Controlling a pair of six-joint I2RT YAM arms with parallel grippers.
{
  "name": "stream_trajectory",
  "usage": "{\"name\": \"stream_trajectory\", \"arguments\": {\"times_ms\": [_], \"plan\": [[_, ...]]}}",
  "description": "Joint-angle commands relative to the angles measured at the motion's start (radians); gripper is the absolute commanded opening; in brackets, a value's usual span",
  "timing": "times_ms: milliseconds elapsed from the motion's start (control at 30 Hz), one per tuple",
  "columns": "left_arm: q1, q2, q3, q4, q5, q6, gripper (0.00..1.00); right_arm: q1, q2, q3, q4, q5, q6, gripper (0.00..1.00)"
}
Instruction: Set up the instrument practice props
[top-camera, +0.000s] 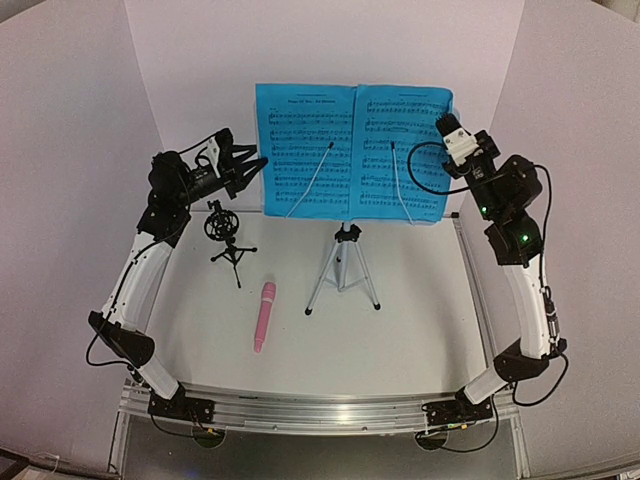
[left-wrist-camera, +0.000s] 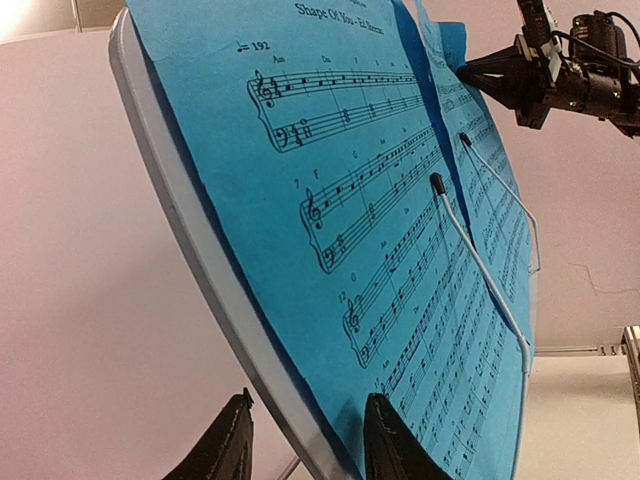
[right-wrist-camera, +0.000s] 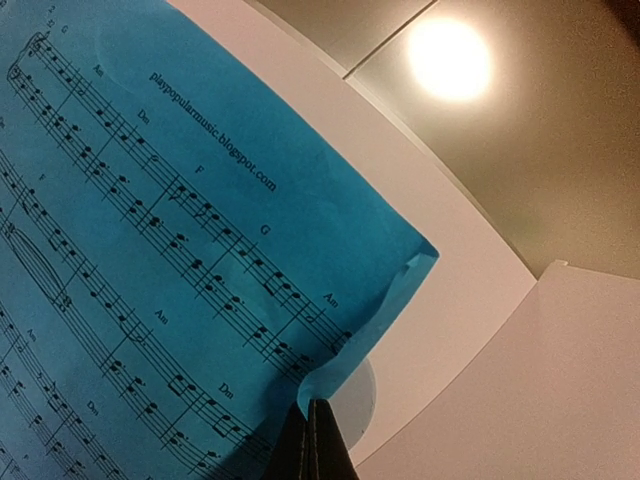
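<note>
while the right gripper (right-wrist-camera: 315, 405) pinches the right music sheet (right-wrist-camera: 150, 250) at its top corner and the left gripper (top-camera: 252, 166) stands spread around the music stand (top-camera: 346, 235) edge, the pink microphone (top-camera: 264, 315) lies below the left one, the nearer, its long axis toward that arm's base, between the mic holder (top-camera: 225, 232) and the stand's legs on the flat white table (top-camera: 420, 320).

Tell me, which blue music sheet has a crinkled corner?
The right-hand sheet: its top outer corner curls over, just above where the right gripper pinches its edge. The left-hand sheet looks flat all over.
</note>
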Motion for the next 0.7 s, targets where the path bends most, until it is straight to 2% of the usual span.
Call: {"name": "stream_trajectory", "arguments": {"times_ms": [0, 433, 533, 667], "plan": [[0.005, -0.035, 0.004, 0.024, -0.006, 0.002, 0.38, -0.007, -0.021, -0.030, 0.005, -0.015, -0.003, 0.00], [0.005, -0.048, -0.006, 0.026, -0.009, 0.019, 0.39, -0.008, -0.015, -0.004, 0.005, -0.003, -0.015, 0.16], [0.005, -0.049, 0.001, 0.023, -0.011, 0.021, 0.40, -0.008, -0.024, 0.008, 0.005, 0.016, -0.001, 0.23], [0.005, -0.056, -0.002, 0.018, -0.009, 0.018, 0.42, -0.009, -0.076, -0.016, -0.011, 0.028, 0.138, 0.36]]}}
